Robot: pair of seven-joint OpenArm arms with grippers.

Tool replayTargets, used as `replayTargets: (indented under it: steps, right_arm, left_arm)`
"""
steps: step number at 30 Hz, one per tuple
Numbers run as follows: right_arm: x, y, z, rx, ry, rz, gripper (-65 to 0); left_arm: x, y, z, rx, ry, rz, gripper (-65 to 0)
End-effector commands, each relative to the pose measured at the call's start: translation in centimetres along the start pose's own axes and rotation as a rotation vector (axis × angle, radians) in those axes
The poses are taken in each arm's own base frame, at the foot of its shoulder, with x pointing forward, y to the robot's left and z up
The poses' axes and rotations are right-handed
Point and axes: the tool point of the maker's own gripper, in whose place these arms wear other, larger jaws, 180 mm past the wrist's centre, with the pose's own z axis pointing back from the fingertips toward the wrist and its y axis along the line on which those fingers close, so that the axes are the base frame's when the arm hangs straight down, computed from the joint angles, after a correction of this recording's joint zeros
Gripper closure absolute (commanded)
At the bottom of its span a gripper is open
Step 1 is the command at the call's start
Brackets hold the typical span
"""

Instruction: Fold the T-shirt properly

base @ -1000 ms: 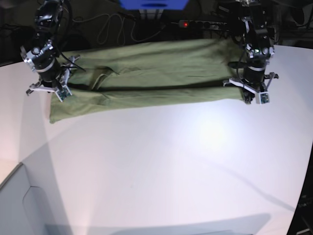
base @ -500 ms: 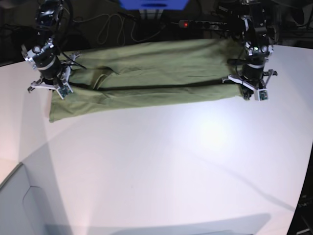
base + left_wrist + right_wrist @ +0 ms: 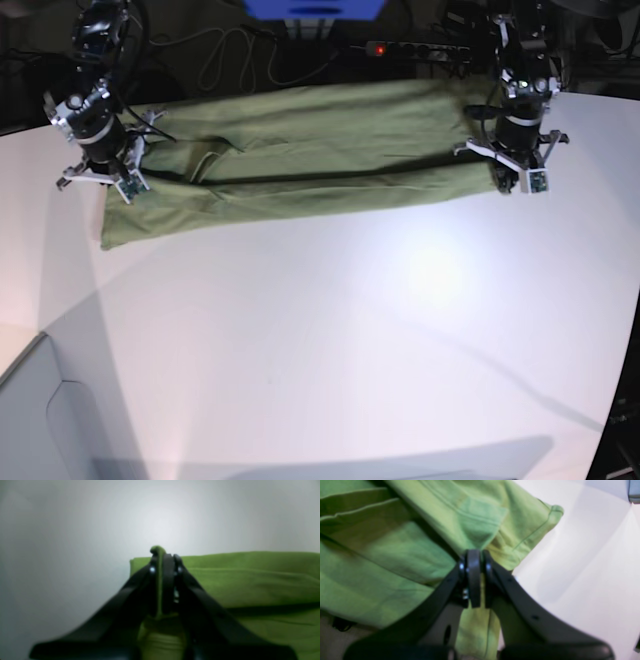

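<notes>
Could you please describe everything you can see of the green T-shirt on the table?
The T-shirt is plain olive-green, soft-looking wrinkled cloth with stitched hems. It lies stretched as a long band across the far side of the white table, with one lengthwise fold casting a dark shadow line. The left gripper is shut on one end and the right gripper pinches the other.

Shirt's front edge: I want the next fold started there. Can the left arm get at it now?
Probably not yet: the left tool is shut on the shirt at its end. The front edge itself lies uncovered on the table.
</notes>
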Motion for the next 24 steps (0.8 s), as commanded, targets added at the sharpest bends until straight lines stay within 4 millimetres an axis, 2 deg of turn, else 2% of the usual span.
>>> replayTargets:
  steps: [1, 4, 5, 8, 10, 19, 24]
  right_arm:
    - [0.7, -0.6, 0.3, -0.014, -0.026, 0.013, -0.1]
    - [0.8, -0.2, 0.3, -0.007, -0.030, 0.003, -0.1]
    - [0.9, -0.1, 0.2, -0.006, -0.032, -0.001, -0.1]
    - [0.9, 0.0, 0.2, -0.005, -0.033, -0.004, -0.1]
    - [0.9, 0.0, 0.2, -0.005, -0.033, -0.004, -0.1]
    - [0.9, 0.0, 0.2, -0.006, -0.035, -0.004, -0.1]
    - [0.9, 0.0, 0.2, -0.006, -0.035, -0.004, -0.1]
  left_arm:
    - [1.1, 0.3, 0.1, 0.004, -0.037, -0.009, 0.0]
    - [0.9, 0.2, 0.2, 0.003, -0.028, -0.010, 0.0]
    - [0.9, 0.2, 0.3, 0.003, -0.028, -0.011, -2.6]
    - [0.7, 0.2, 0.5, 0.005, -0.023, -0.011, -17.5]
    - [1.1, 0.4, 0.7, 0.009, -0.038, -0.012, -23.3]
    - [3.7, 0.1, 0.8, 0.009, -0.104, -0.014, -24.7]
    - [3.8, 0.2, 0.6, 0.011, -0.104, -0.009, -24.8]
